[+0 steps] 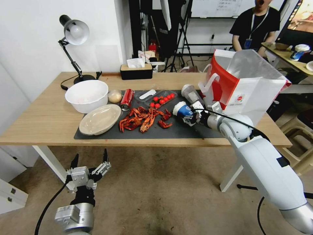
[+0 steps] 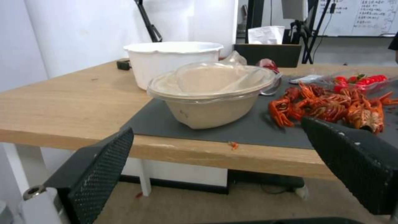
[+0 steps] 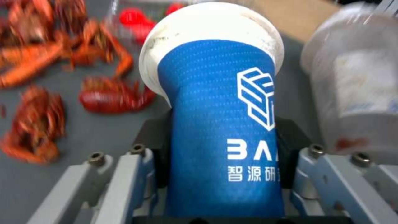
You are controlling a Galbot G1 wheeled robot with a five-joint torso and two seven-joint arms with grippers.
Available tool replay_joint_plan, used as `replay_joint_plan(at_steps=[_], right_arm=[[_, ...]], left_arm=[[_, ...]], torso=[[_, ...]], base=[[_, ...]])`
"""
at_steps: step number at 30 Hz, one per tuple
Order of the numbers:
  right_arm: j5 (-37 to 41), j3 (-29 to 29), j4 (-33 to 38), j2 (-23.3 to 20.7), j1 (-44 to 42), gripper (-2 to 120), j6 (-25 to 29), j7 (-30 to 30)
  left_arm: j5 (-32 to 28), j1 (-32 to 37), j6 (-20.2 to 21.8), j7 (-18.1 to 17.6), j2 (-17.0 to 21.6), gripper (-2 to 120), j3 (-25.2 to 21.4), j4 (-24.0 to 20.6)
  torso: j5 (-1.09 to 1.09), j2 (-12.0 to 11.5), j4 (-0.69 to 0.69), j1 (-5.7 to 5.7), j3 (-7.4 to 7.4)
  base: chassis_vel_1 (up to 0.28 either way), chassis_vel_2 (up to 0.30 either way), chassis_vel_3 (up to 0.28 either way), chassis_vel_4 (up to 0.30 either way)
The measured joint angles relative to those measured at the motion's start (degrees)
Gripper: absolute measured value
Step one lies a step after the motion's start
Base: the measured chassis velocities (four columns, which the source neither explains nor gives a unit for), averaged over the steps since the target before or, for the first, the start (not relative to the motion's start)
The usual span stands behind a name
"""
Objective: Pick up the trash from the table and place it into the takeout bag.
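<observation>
On the long light-wood desk (image 1: 39,120) lies one dark grey mat (image 1: 182,130), and many pieces of trash can be counted on or over it. One blue paper cup with a white lid (image 1: 183,111) is tipped on its side near the mat's front edge, clamped between the fingers of the right gripper (image 1: 193,116); the right wrist view shows the jaws pressed against the cup's blue wall (image 3: 215,124). One clear plastic cup (image 1: 190,93) lies just behind it, towards the right end of the mat. One beige oval plate with a clear cover (image 1: 99,119) sits at the mat's front left corner. One red soda can (image 1: 127,99) and one small beige ball (image 1: 114,96) lie near the mat's back edge, the ball beside one big white bowl (image 1: 86,96). One pile of red crayfish shells (image 1: 143,118) lies mid-mat. One large white paper takeout bag with a red side (image 1: 243,83) stands open at the desk's right end. The left gripper (image 1: 89,160) hangs below the desk's front edge, its fingers spread wide and holding nothing.
</observation>
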Motion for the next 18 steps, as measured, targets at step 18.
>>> replay_joint_plan(at_steps=[18], right_arm=[[6.7, 3.0, 6.0, -2.1, 6.1, 9, 1.0, 2.0]], left_arm=[[0.2, -0.1, -0.1, -0.2, 0.2, 100, 0.0, 0.2]], torso=[[-0.01, 0.0, -0.01, 0.0, 0.0]], base=[[0.0, 0.0, 0.0, 0.0]])
